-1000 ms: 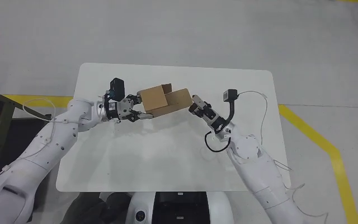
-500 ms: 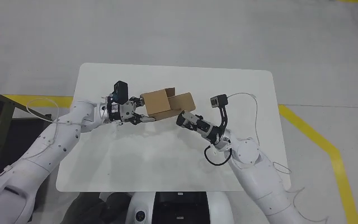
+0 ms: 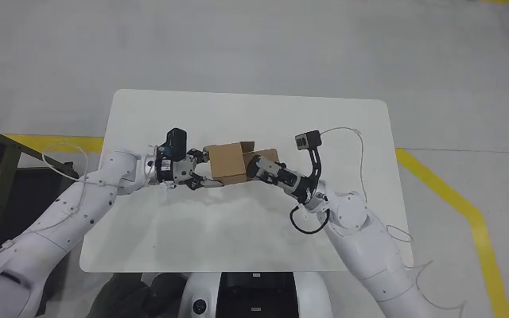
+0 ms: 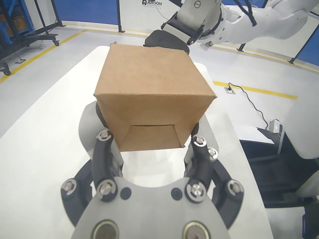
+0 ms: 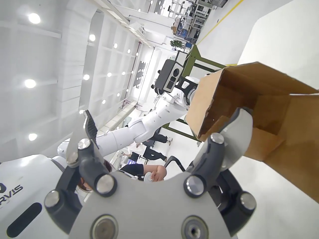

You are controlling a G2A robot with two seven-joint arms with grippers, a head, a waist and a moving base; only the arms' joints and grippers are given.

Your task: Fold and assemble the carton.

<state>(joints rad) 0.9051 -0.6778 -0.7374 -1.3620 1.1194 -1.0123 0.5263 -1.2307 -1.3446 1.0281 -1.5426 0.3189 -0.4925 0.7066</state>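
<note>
While the left gripper point(image 3: 202, 169) clamps it, the carton point(image 3: 227, 161) (cardboard) is cuboid.

At the middle of the table point(image 3: 238, 230), carton point(image 3: 229, 161) between left gripper point(image 3: 200, 167) and right gripper point(image 3: 256, 167), open end toward the latter

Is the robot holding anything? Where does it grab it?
The left gripper holds the carton by its closed end, jaws pressing two opposite sides. The right gripper is open, one jaw inside the open end.
</note>
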